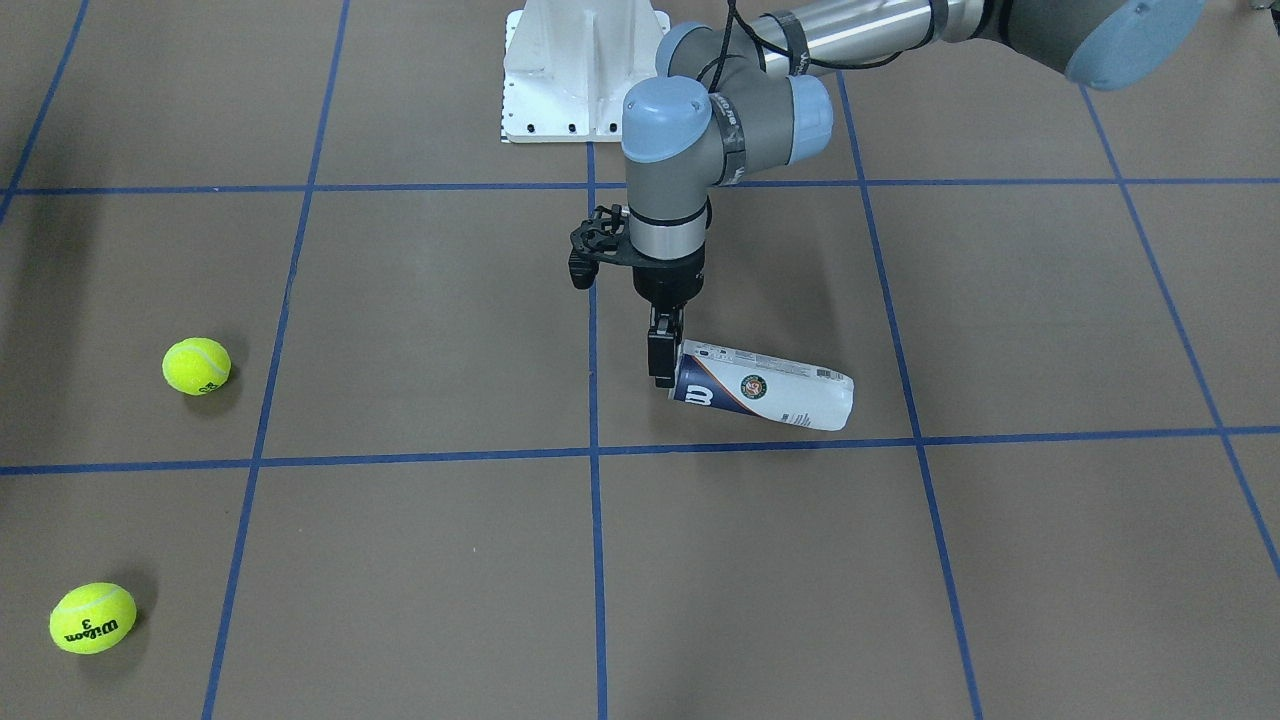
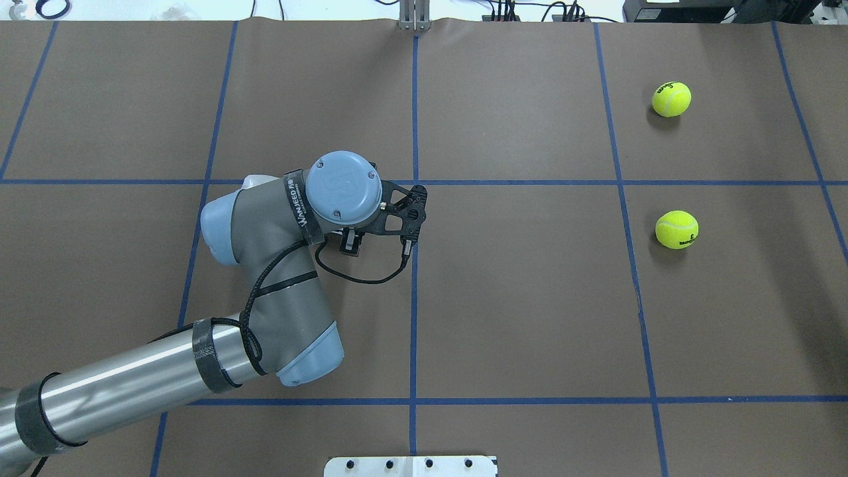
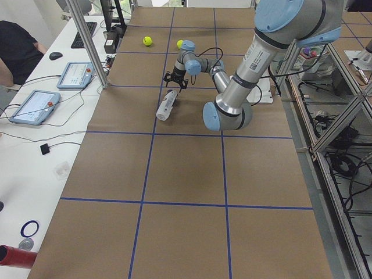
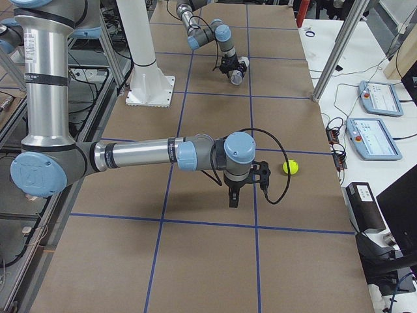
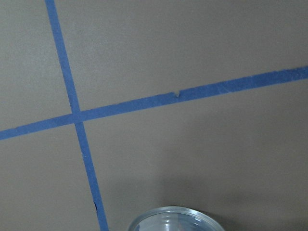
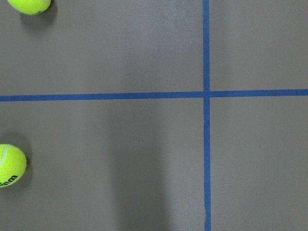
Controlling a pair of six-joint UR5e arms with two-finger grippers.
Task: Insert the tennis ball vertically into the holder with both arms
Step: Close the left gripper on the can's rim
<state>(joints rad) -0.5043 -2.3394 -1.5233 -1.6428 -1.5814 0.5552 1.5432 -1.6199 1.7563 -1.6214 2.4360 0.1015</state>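
The holder [image 1: 765, 390], a clear can with a white and navy label, lies tilted on the brown table, open end toward my left gripper [image 1: 663, 358]. The left gripper points down and is open at the can's rim. That rim shows at the bottom of the left wrist view [image 5: 173, 219]. In the overhead view my left wrist [image 2: 341, 189] hides the can. Two yellow tennis balls [image 1: 197, 366] [image 1: 92, 618] lie far off on my right side [image 2: 676, 229] [image 2: 671, 99]. My right gripper [image 4: 232, 197] hangs above the table near a ball [image 4: 290, 167]; I cannot tell whether it is open.
Blue tape lines grid the table. The white base pedestal [image 1: 585, 70] stands at the robot's side. The right wrist view shows both balls [image 6: 9, 165] [image 6: 30, 4] at its left edge. Tablets and cables lie on a side desk [image 3: 35, 104].
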